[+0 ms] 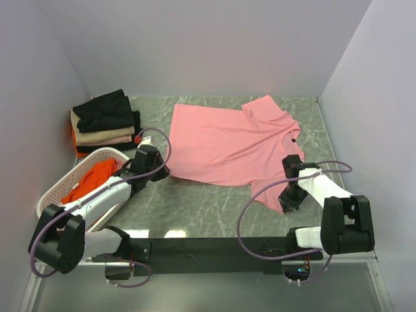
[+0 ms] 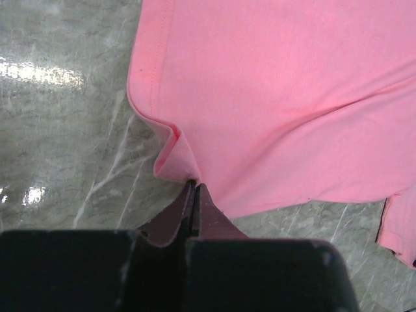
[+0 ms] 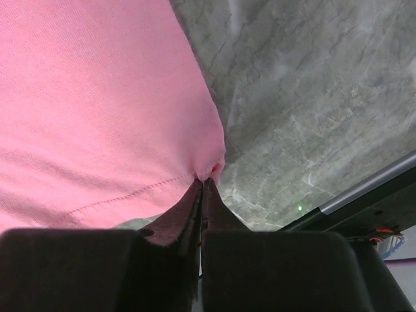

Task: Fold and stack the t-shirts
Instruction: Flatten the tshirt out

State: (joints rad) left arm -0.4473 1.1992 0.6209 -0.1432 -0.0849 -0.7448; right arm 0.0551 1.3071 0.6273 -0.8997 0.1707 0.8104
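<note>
A light pink t-shirt (image 1: 227,143) lies spread on the grey marble table, one sleeve at the back right, one near the right arm. My left gripper (image 1: 158,170) is shut on the pink shirt's near-left hem corner (image 2: 174,162), which puckers up at the fingertips. My right gripper (image 1: 286,203) is shut on the edge of the near sleeve (image 3: 209,166), by the stitched hem. A folded stack of black, beige and orange-red shirts (image 1: 104,123) sits at the back left. An orange-red shirt (image 1: 91,181) lies in the basket.
A white perforated basket (image 1: 57,186) stands at the left, beside my left arm. Grey walls close in the left, back and right. A black rail (image 1: 214,247) runs along the near table edge.
</note>
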